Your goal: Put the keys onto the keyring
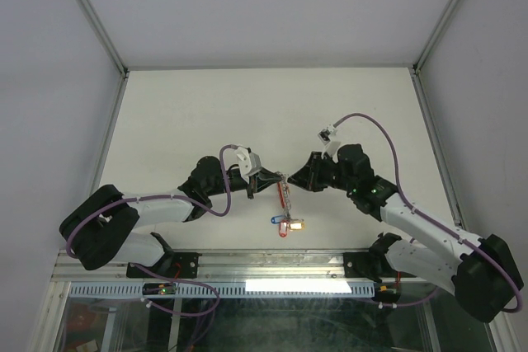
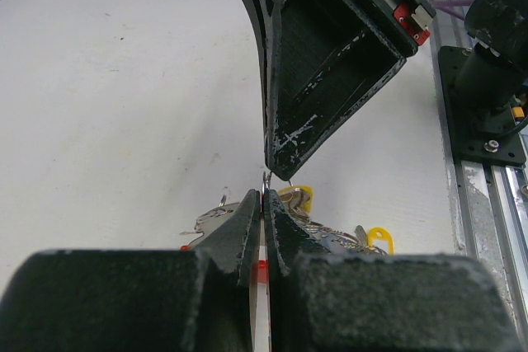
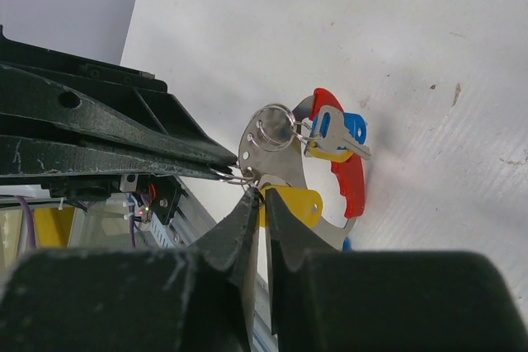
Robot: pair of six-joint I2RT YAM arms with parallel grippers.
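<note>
The keyring (image 1: 285,199) hangs between both grippers above the table; in the right wrist view its red arc (image 3: 352,179) and silvery plate show. My left gripper (image 1: 275,180) is shut on the keyring's edge, and a thin wire ring pokes out of its tips (image 2: 266,195). My right gripper (image 1: 292,177) faces it tip to tip and is shut on a yellow-tagged key (image 3: 299,204) right at the keyring. A blue-tagged key (image 3: 340,139) hangs from a small split ring on the plate. More keys with yellow tags (image 2: 378,238) dangle below.
The white table (image 1: 247,113) has grey walls on three sides. A metal rail (image 1: 272,263) with the arm bases runs along the near edge. The right arm's base (image 2: 493,80) stands close on the right in the left wrist view.
</note>
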